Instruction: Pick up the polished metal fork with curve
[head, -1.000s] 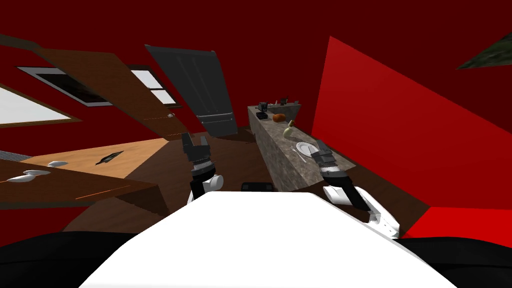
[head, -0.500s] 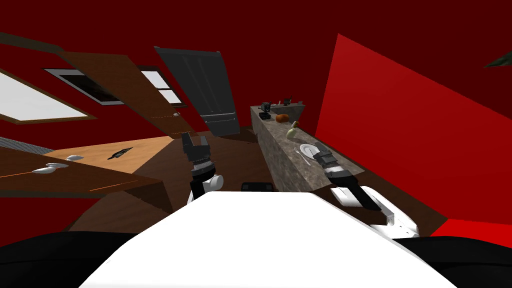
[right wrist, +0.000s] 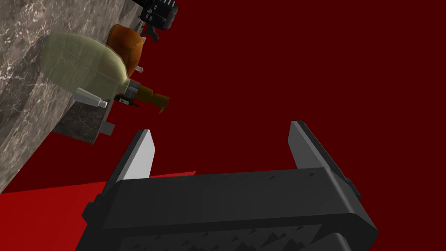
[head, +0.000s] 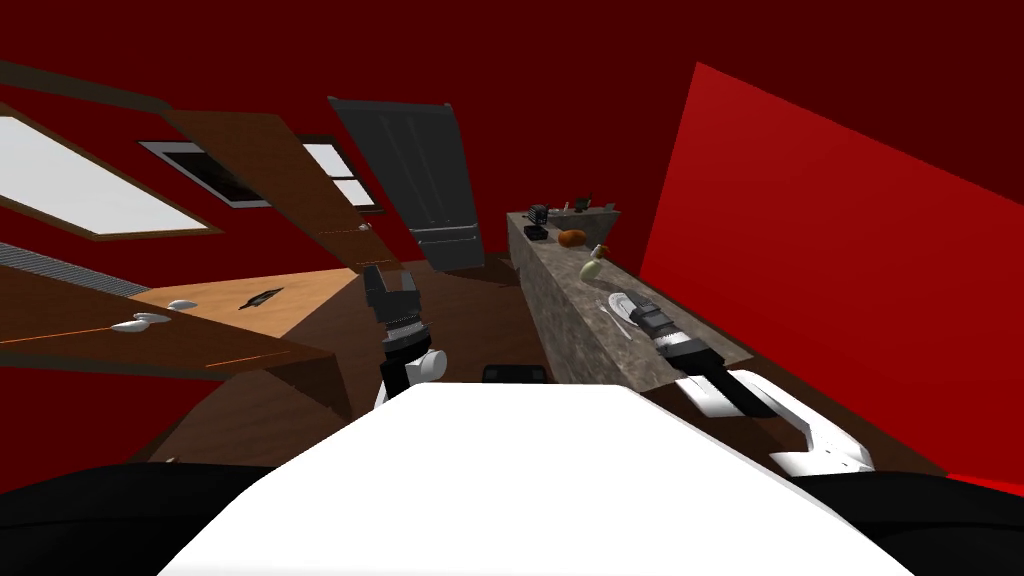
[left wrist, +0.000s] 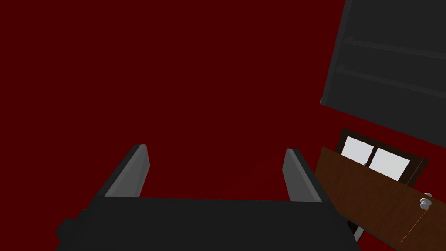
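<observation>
The thin pale fork (head: 619, 319) lies on the grey stone counter (head: 572, 322), just beside a white plate (head: 620, 300). My right gripper (head: 634, 308) hovers over the plate, a little to the fork's right. In the right wrist view that gripper (right wrist: 220, 130) is open with nothing between its fingers, pointing past a green bottle (right wrist: 82, 69) towards the red wall. My left gripper (head: 392, 285) is raised in front of my chest. The left wrist view shows it (left wrist: 215, 150) open and empty.
Farther along the counter stand the green bottle (head: 592, 266), an orange object (head: 572, 238) and a dark appliance (head: 537, 213). A bright red wall (head: 820, 230) runs close behind the counter. A wooden door (head: 240, 305) with white handles is at my left, and a dark fridge (head: 420, 180) is ahead.
My head view has swung, so the whole scene slid right. My right arm has swung outward to the right, its gripper still over the plate. The left arm has not moved.
</observation>
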